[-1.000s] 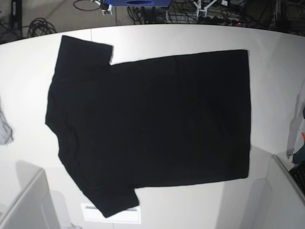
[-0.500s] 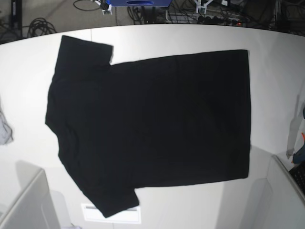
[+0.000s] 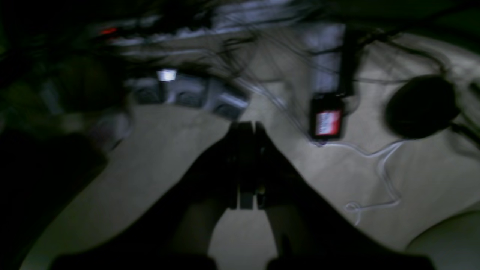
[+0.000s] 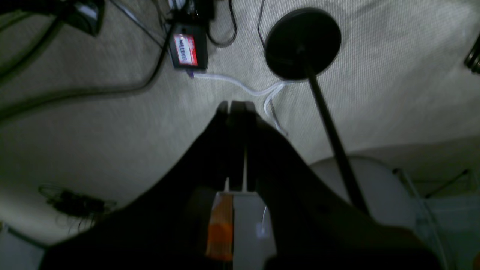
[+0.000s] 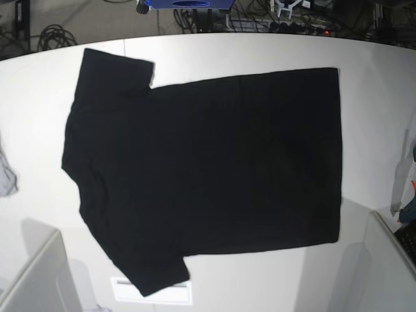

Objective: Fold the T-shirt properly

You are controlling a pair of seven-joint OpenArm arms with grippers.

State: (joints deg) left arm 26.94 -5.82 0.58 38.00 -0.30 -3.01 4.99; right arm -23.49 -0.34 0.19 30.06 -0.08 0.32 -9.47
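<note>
Our left tool (image 3: 245,165) and right tool (image 4: 236,146) were both closed on nothing, hanging over the floor off the counter (image 5: 377,58). The T-shirt (image 5: 208,175) lay flat, plain side up, filling mid-frame, presumably spread ready for folding.

The T-shirt (image 5: 201,175) is lying spread flat across the middle of the table (image 5: 370,84), collar end pointing to the base view's left, hem to its right. A cloth scrap (image 5: 6,177) is sitting at the table's left edge, well apart from the shirt. Cables (image 5: 55,34) are trailing on the floor behind the table.
</note>
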